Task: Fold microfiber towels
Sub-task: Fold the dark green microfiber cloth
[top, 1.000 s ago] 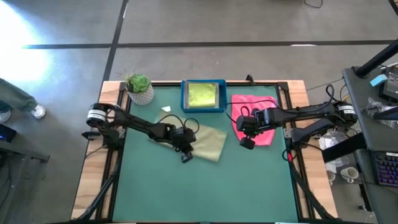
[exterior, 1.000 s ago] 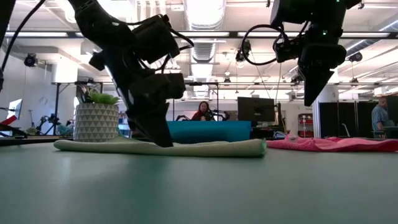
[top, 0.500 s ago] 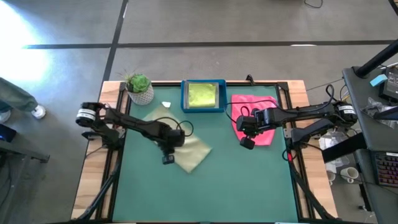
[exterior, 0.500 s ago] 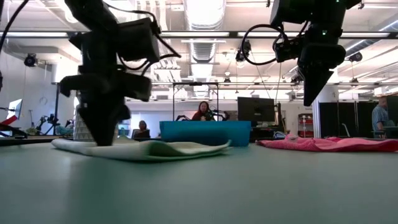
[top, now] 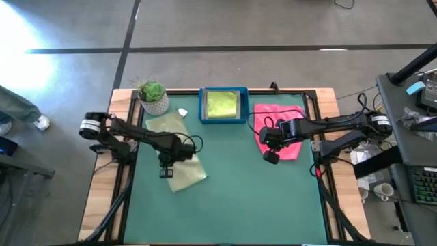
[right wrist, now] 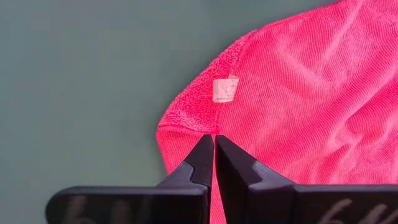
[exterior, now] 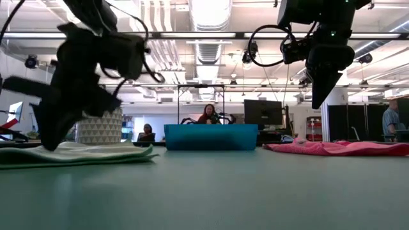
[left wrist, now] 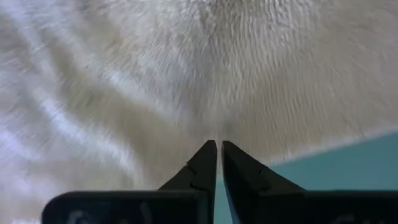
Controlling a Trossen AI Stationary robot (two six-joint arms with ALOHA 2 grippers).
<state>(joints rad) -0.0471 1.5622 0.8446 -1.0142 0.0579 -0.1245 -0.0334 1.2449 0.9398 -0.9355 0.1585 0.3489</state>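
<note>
Green matting covers the table (top: 232,205), which stands on a grey floor. From above, the left gripper (top: 166,172) sits over the pale sage towel (top: 179,171), which lies flat toward the table's left side, one end near a potted plant (top: 152,96). A blue tray (top: 222,105) at the far edge holds a lime green towel (top: 222,104). The right gripper (top: 271,156) hangs at the near-left corner of the hot pink towel (top: 292,147), spread on the right.

At table height, the left gripper (exterior: 50,131) reaches down onto the sage towel (exterior: 83,154), while the right gripper (exterior: 321,89) hangs clear above the pink towel (exterior: 339,148). A person (exterior: 208,114) sits beyond the tray (exterior: 211,136).

The left wrist view shows its fingers (left wrist: 205,165) pressed together against pale, fuzzy cloth (left wrist: 186,68), with no fold visibly between them.

The right wrist view shows its fingers (right wrist: 202,158) pressed together, holding nothing, over the pink towel's corner (right wrist: 186,121) beside a small white label (right wrist: 224,88).
</note>
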